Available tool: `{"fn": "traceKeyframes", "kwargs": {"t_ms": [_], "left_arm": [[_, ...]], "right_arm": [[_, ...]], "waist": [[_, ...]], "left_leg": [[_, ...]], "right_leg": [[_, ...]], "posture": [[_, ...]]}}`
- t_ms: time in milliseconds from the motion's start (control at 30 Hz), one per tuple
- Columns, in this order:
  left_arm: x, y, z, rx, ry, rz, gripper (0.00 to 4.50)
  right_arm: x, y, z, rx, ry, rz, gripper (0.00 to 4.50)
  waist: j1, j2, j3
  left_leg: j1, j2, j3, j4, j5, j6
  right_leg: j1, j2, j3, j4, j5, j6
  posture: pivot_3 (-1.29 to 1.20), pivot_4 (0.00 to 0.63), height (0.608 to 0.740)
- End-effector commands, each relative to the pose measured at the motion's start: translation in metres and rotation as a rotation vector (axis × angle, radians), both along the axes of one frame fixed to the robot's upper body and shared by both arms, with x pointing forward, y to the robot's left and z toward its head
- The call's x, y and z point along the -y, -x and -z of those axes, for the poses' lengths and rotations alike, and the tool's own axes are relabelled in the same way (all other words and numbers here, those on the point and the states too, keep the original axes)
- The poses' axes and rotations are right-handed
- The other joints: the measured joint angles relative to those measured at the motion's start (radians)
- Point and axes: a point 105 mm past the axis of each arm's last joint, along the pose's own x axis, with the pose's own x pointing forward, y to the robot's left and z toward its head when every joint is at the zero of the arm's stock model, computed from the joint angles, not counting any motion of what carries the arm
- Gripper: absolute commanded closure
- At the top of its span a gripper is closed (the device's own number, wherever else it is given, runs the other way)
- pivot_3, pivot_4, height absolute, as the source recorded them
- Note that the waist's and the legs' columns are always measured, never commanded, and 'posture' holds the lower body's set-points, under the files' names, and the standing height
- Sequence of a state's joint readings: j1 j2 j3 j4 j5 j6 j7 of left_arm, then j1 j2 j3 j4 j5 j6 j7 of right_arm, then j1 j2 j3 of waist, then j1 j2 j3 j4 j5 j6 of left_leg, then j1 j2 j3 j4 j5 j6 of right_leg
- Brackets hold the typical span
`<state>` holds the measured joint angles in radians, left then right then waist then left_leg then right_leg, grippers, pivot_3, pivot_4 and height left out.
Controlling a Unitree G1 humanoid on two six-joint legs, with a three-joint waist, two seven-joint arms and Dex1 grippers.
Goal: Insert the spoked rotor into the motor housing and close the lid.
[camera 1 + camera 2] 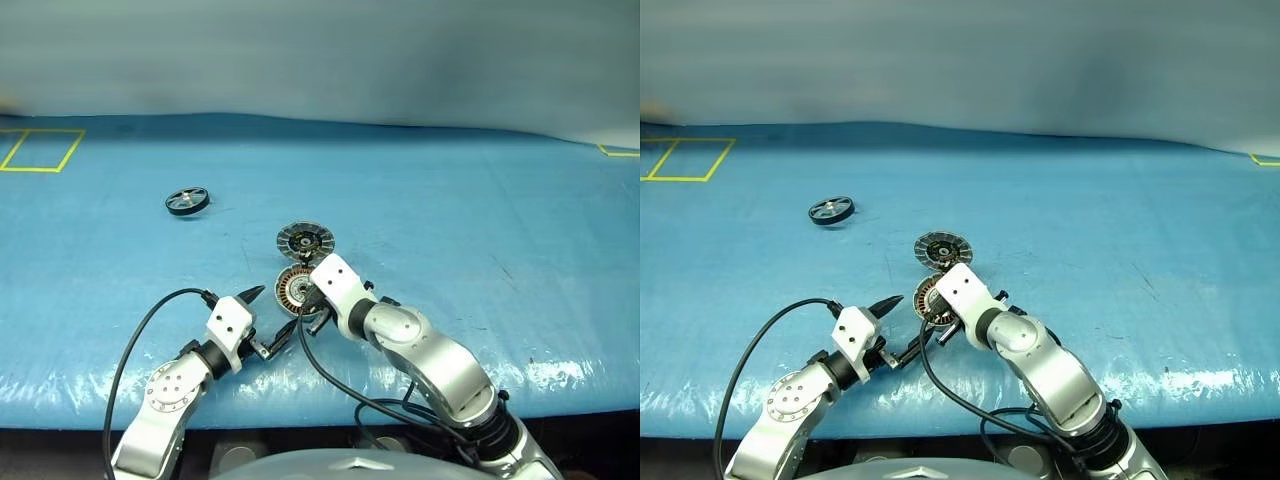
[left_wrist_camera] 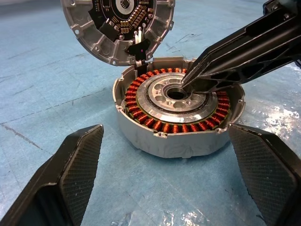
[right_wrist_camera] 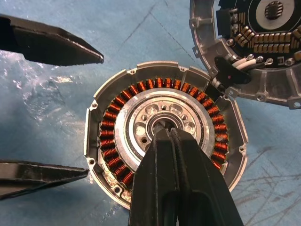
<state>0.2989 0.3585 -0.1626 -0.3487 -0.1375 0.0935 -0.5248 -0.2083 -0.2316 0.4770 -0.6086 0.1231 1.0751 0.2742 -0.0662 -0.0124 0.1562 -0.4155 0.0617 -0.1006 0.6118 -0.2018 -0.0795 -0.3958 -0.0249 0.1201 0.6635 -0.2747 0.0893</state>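
While the motor housing [image 2: 178, 117] sat heavy and open near the table edge, lid [image 1: 305, 240] flipped back, your closed right gripper [image 3: 165, 134] pressed its hub and the left gripper [image 2: 164, 179] gaped beside it; the light, stiff spoked rotor [image 1: 187, 201] lay well apart, so you'd have gripped its rim.

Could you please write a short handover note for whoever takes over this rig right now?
Left gripper: open, empty, its fingers just short of the motor housing.
Right gripper: shut, empty, tips over the housing's centre hub.
Lid: hinged open, inner face up, beyond the housing.
Spoked rotor: lying apart on the blue table, untouched.
Done: housing open.
Left: fetch rotor, insert it, close lid.
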Motion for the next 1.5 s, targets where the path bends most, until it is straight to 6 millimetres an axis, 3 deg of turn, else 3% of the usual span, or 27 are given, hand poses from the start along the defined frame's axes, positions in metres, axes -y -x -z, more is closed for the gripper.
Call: {"fn": "traceKeyframes", "kwargs": {"t_ms": [33,200,333,800,1033,1200,1400,1500], "left_arm": [[-0.005,0.007,-0.005,-0.056,0.067,0.010,0.00],[-0.026,0.011,-0.004,-0.142,0.073,-0.036,0.00],[-0.055,-0.010,-0.026,-0.087,0.168,-0.205,0.00],[-0.109,-0.054,-0.058,-0.090,-0.123,-0.323,0.00],[-0.134,-0.074,-0.084,-0.180,-0.225,-0.294,0.00],[-0.139,-0.091,-0.112,-0.090,-0.348,-0.159,0.00],[-0.150,-0.104,-0.107,-0.199,-0.574,0.031,0.00],[-0.161,-0.119,-0.112,-0.232,-0.710,0.061,0.00]], "right_arm": [[-0.003,0.009,-0.028,0.045,-0.152,-0.071,4.44],[0.014,0.013,-0.032,0.075,-0.161,-0.098,4.44],[0.024,0.013,-0.038,0.123,-0.202,-0.099,4.44],[0.036,0.019,-0.017,0.125,-0.209,-0.053,4.44],[0.038,0.021,-0.017,0.201,-0.277,-0.021,4.44],[0.039,0.023,-0.006,0.184,-0.271,-0.005,4.44],[0.041,0.023,-0.004,0.186,-0.276,-0.024,4.44],[0.041,0.023,-0.004,0.188,-0.273,-0.028,4.44]], "waist": [[-0.002,0.000,0.000],[0.000,0.000,0.001],[0.001,-0.001,0.002],[0.002,-0.004,0.004],[0.000,-0.007,0.008],[0.002,-0.008,0.011],[0.003,-0.007,0.013],[0.007,-0.008,0.014]], "left_leg": [[0.000,0.000,0.000,0.000,0.000,0.000],[0.000,0.000,0.000,0.000,-0.001,0.000],[0.000,0.000,0.000,0.001,0.000,0.000],[0.000,0.000,0.000,0.001,0.000,0.000],[0.000,0.000,0.000,0.000,0.000,0.000],[0.000,0.001,0.000,-0.001,-0.001,0.000],[0.000,0.000,0.001,-0.001,-0.001,0.000],[-0.001,0.001,0.000,-0.001,-0.001,0.000]], "right_leg": [[0.000,0.000,0.000,0.000,0.000,0.000],[0.000,0.000,0.000,0.000,-0.001,0.000],[-0.001,0.000,0.000,0.000,-0.001,0.000],[0.000,0.000,0.000,0.000,0.000,0.000],[0.000,0.000,-0.001,0.000,0.000,0.000],[-0.001,0.000,-0.001,0.000,0.000,0.000],[-0.001,0.000,-0.001,0.000,0.000,0.000],[-0.002,0.001,-0.001,0.001,0.000,0.000]], "posture": [[0.00,0.150,0.740],[0.00,0.150,0.740],[0.00,0.150,0.740],[0.00,0.150,0.740],[0.00,0.150,0.740],[0.00,0.150,0.740],[0.00,0.150,0.740],[0.00,0.150,0.740]]}}
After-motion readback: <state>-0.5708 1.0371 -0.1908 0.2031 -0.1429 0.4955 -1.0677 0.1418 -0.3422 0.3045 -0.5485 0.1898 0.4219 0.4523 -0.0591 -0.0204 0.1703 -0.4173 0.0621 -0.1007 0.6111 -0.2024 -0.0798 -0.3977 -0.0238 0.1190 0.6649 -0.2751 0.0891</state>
